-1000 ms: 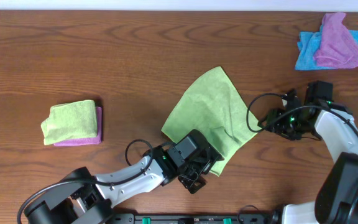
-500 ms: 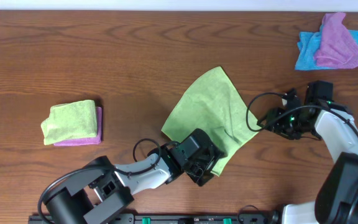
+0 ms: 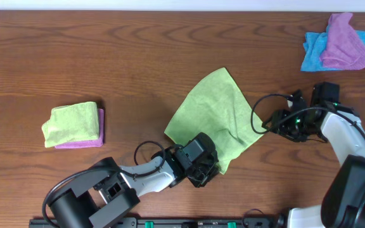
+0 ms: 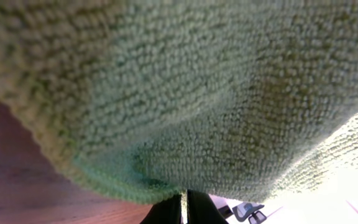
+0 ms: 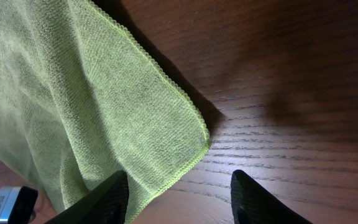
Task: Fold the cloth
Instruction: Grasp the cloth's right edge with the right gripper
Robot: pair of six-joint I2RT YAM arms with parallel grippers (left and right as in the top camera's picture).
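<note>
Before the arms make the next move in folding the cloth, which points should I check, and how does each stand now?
1. Left gripper shut on the cloth at its near corner: ok.
2. Right gripper holding the right corner: not ok; open, the corner lies ahead of its fingertips.
3. Cloth lying flat: not ok; creased near the right corner.
4. Depth of left grip: cannot tell.
5. Green-and-purple pile and blue-and-purple pile lie apart: ok.

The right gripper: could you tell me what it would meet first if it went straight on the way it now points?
Most likely the corner of the green cloth, which lies on the table just ahead of the open right gripper. How far ahead is hard to judge from these views.
</note>
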